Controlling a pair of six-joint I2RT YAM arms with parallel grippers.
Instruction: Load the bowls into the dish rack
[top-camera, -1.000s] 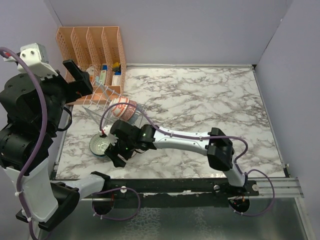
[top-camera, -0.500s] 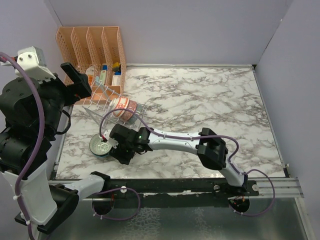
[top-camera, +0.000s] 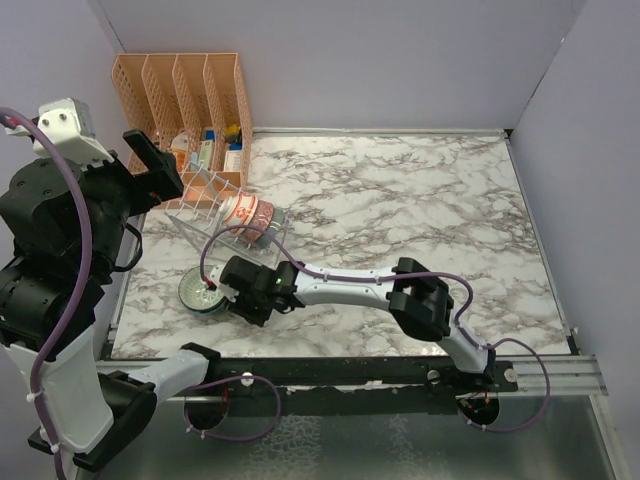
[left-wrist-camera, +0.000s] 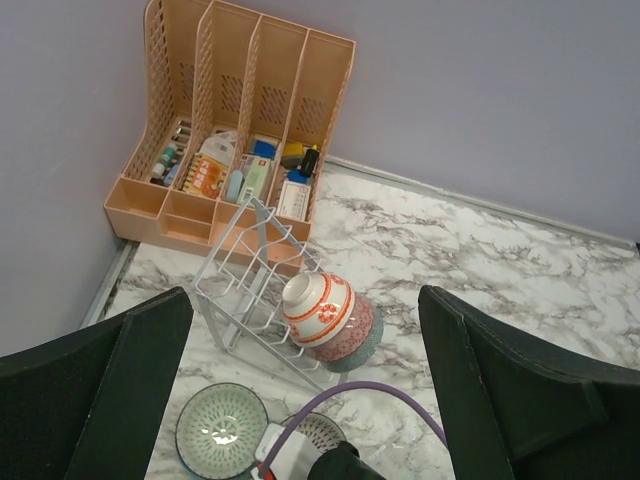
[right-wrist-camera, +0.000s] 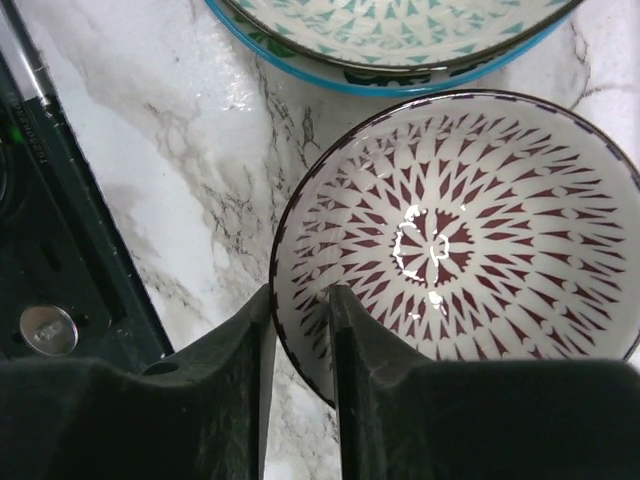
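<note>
The clear wire dish rack (top-camera: 205, 205) stands at the left, also in the left wrist view (left-wrist-camera: 250, 270). An orange-red and white bowl (left-wrist-camera: 318, 308) leans on its side in it, with two more bowls nested behind. A teal-green bowl (top-camera: 200, 292) sits upright on the table in front, also in the right wrist view (right-wrist-camera: 400, 40). My right gripper (right-wrist-camera: 300, 305) is shut on the near rim of a pale bowl with dark red marks (right-wrist-camera: 470, 230), one finger inside and one outside. It shows in the right wrist view. My left gripper (top-camera: 152, 165) is open and empty, high above the rack.
A taller orange slotted file organizer (top-camera: 180, 90) with small items stands behind the rack in the back left corner. Purple walls close the left, back and right sides. A purple cable (left-wrist-camera: 400, 395) loops over my right wrist. The table's front edge lies just in front of the pale bowl.
My right gripper has moved down onto the pale bowl beside the teal-green one and closed on its rim. My left arm has barely shifted.
</note>
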